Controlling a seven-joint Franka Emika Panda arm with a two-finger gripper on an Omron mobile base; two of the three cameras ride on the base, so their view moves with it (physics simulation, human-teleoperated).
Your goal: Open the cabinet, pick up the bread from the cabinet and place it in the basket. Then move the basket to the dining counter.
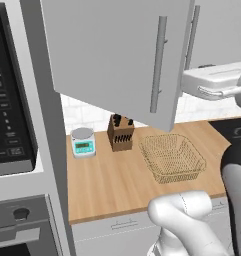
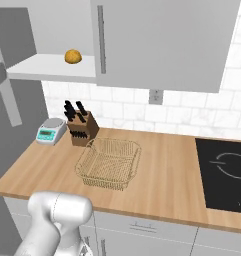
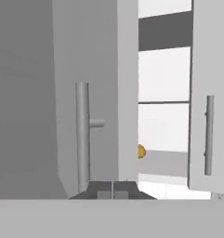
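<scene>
The cabinet (image 1: 112, 55) door hung open. The gripper (image 3: 113, 189) was pressed together, holding nothing, near the door's handle (image 3: 82, 135). The bread (image 2: 73, 56) sat on the shelf, above the basket (image 2: 110, 163).

The bread (image 2: 73, 56) sits on the cabinet (image 2: 52, 67) shelf, exposed; below, the basket (image 2: 109, 163) rests on the wood counter (image 2: 167, 175) near a knife block (image 2: 81, 127) and a scale (image 2: 50, 131)
</scene>
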